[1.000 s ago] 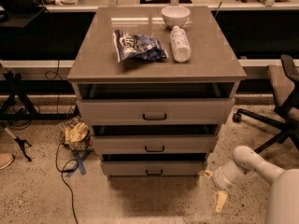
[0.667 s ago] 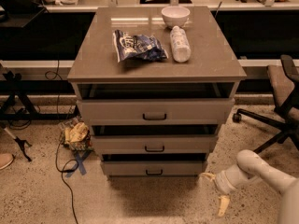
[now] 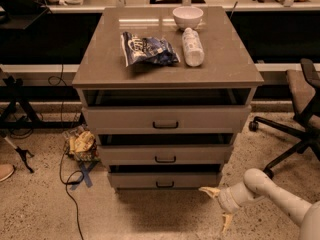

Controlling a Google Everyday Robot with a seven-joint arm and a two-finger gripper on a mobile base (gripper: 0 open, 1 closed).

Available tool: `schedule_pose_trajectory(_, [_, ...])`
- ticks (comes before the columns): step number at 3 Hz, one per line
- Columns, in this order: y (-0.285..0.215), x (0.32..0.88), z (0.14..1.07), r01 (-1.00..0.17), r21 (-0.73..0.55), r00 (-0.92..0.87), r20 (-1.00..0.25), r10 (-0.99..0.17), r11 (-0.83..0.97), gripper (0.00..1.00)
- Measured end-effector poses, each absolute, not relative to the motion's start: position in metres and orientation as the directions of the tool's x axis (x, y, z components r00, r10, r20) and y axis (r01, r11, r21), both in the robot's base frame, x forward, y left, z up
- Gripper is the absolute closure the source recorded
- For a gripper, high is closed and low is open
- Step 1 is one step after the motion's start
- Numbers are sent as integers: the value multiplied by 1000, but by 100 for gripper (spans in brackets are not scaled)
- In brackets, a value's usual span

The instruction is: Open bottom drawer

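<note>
— Leftward, that's where the end effector (image 3: 213,209) has gone since a second ago. It hung further out to the right, and now it sits low over the floor, near the right front corner of the bottom drawer (image 3: 135,180) but apart from it.

— Fingers?

— Spread apart, one pointing left toward the cabinet and the other pointing down.

— And the drawer itself?

— It's the lowest of the three, just above the floor, with its small dark handle (image 3: 164,184) in the middle of the front. It stands out a little, with a dark gap above it. It's the same for the middle drawer (image 3: 200,155) and the top drawer (image 3: 210,119), each front pulled slightly forward. I can't see what's inside any of them.

— Anything on the worktop (image 3: 225,59)?

— A white bowl (image 3: 187,17) at the back, and I can't tell whether it holds anything. A white bottle (image 3: 192,46) lies on its side just in front of it, with a crumpled blue snack bag (image 3: 147,50) to its left.
</note>
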State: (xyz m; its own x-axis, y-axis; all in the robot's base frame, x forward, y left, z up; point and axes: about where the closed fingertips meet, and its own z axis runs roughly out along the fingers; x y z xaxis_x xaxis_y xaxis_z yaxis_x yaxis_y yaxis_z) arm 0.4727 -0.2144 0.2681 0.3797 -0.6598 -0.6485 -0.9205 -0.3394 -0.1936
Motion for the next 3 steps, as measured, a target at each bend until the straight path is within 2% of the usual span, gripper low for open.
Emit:
schedule_pose_trajectory(1, [-214,473,268,-921,-194,380,-649,-660,-339,0])
schedule_pose_trajectory(3, [-196,515,225,-928,-309,363,-617,-698,-210,0])
